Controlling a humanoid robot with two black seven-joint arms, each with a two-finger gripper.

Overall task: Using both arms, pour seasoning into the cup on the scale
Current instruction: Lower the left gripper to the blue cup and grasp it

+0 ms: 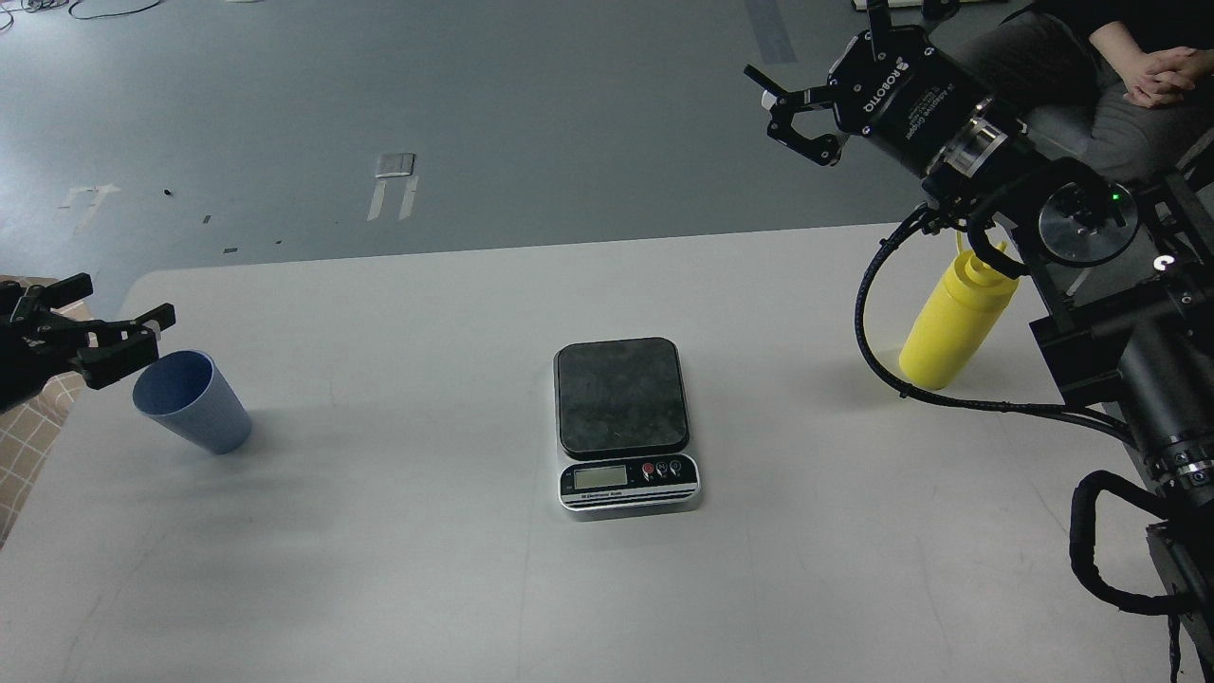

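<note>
The light blue ribbed cup (193, 401) stands on the white table (398, 588) at the far left. My left gripper (121, 334) is open and empty, its fingers just above and left of the cup's rim. The scale (624, 422) lies flat in the middle of the table, its dark platform bare. The yellow squeeze bottle (952, 323) stands at the right, its top hidden behind my right arm. My right gripper (795, 104) is open and empty, held high above and behind the table's far edge, up and left of the bottle.
A seated person (1129, 85) is at the top right, behind my right arm. A looped black cable (877, 351) hangs just left of the bottle. A checked cloth (33, 427) lies at the left edge. Grey floor lies beyond the table's far edge.
</note>
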